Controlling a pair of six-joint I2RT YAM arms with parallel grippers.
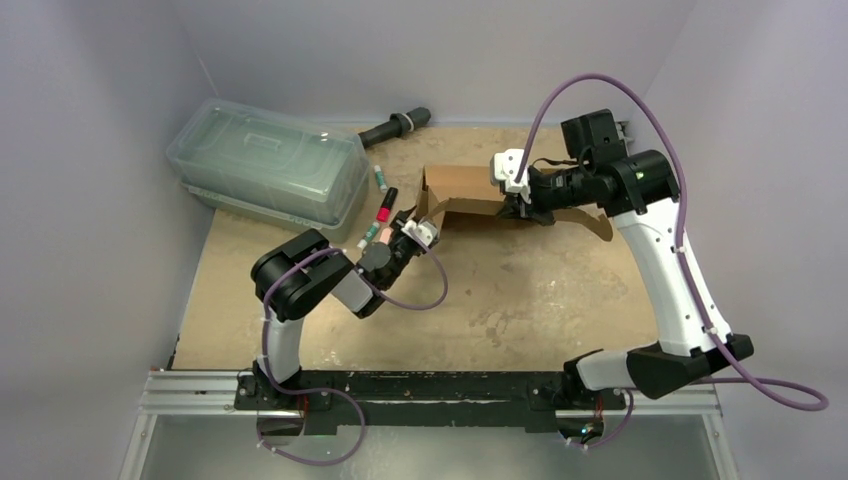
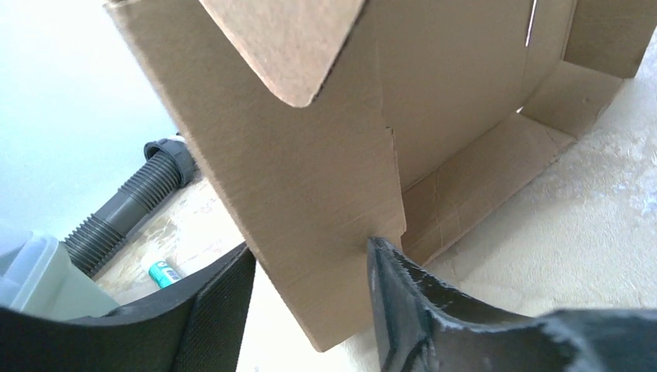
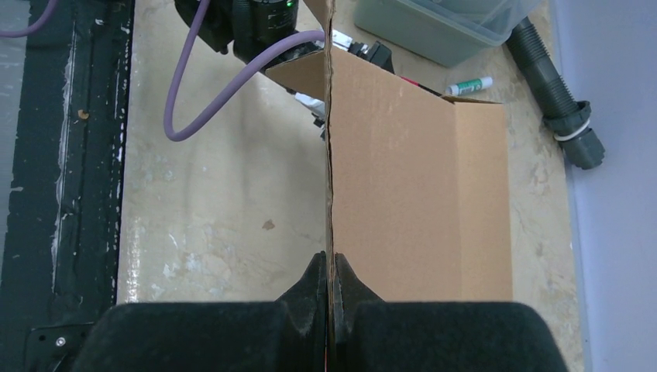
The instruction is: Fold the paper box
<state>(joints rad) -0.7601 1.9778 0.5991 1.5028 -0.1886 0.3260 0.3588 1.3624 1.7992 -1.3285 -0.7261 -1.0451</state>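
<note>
The paper box (image 1: 470, 192) is brown corrugated cardboard, partly formed, resting on the table at centre back. In the left wrist view one of its side flaps (image 2: 310, 178) stands upright between my left gripper's (image 2: 310, 291) fingers. The jaws are apart: the right finger (image 2: 399, 298) touches the flap's face, and the left finger (image 2: 221, 310) is clear of it. From above, the left gripper (image 1: 420, 232) sits at the box's left end. My right gripper (image 3: 331, 271) is shut on the thin top edge of an upright box wall (image 3: 418, 194), near the middle of the box's front side.
A clear greenish lidded container (image 1: 265, 170) stands at the back left. A black ribbed hose (image 1: 395, 127) lies behind it. Markers (image 1: 385, 205) lie between the container and the box. The left arm's purple cable (image 3: 232, 85) loops over the table in front of the box.
</note>
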